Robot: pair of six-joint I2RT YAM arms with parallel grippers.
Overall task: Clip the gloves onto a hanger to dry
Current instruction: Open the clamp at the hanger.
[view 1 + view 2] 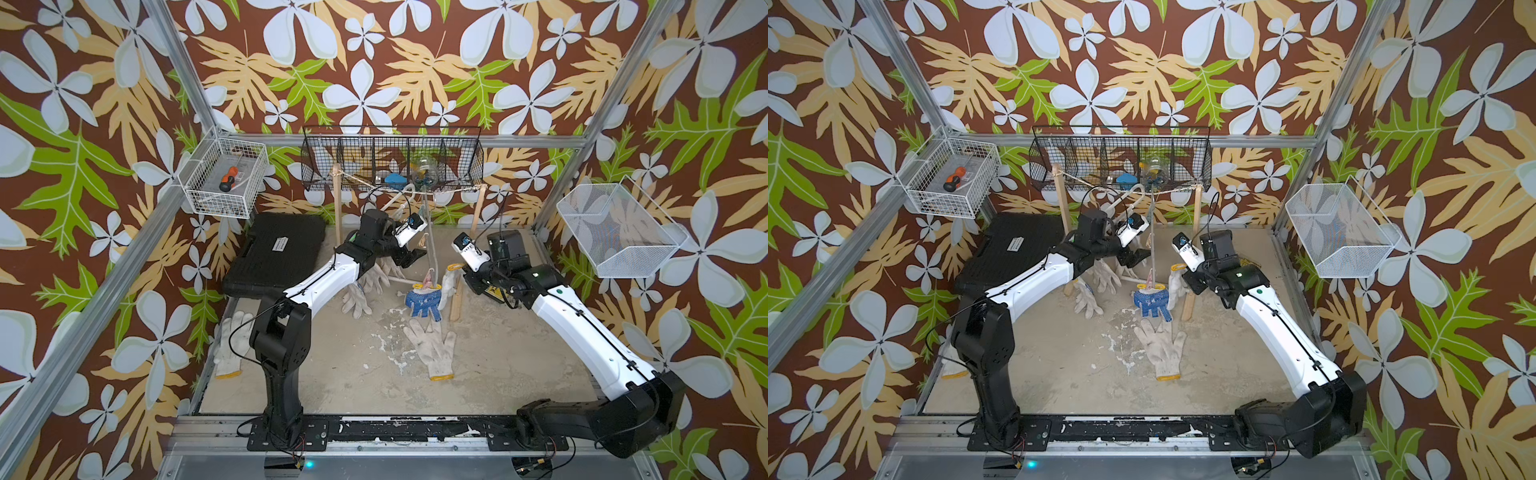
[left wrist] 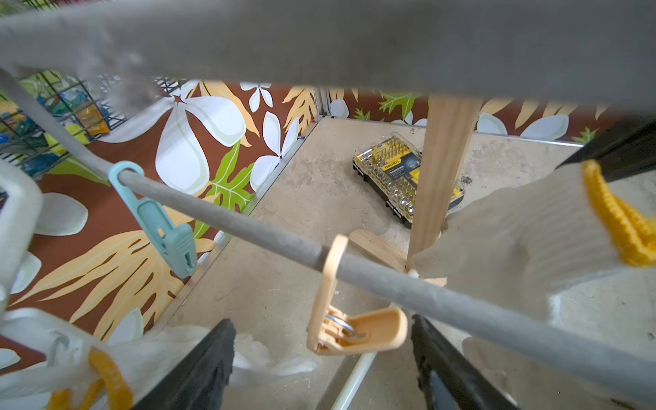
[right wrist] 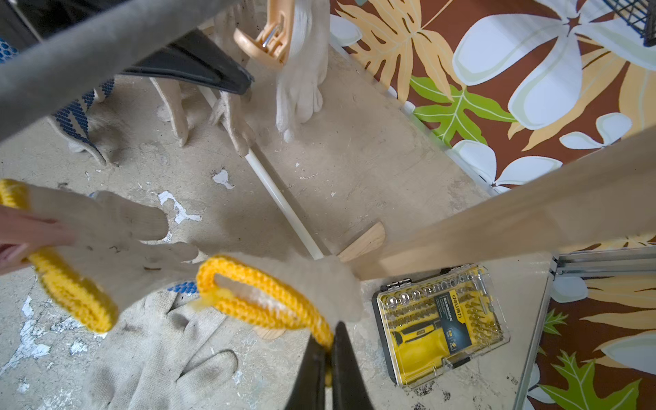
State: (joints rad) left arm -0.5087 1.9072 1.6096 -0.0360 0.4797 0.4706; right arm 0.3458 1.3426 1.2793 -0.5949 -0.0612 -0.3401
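A grey hanger (image 2: 248, 230) carries a teal clip (image 2: 159, 227) and an orange clip (image 2: 340, 330). My left gripper (image 2: 323, 324) is open, its jaws either side of the orange clip without touching it. My right gripper (image 3: 332, 340) is shut on the yellow cuff of a white glove (image 3: 269, 301), held up beside the hanger (image 1: 448, 282). A blue-dotted glove (image 1: 422, 301) hangs from a pink clip. More gloves (image 1: 357, 297) hang behind my left arm. One glove (image 1: 432, 345) lies flat mid-table, another (image 1: 228, 345) at the left edge.
A black tool case (image 1: 274, 253) lies at the back left. A yellow bit-set box (image 3: 440, 323) lies beside a wooden post (image 1: 455, 305) of the rack. A white rod (image 3: 284, 209) lies on the table. Wire baskets (image 1: 390, 164) hang on the walls.
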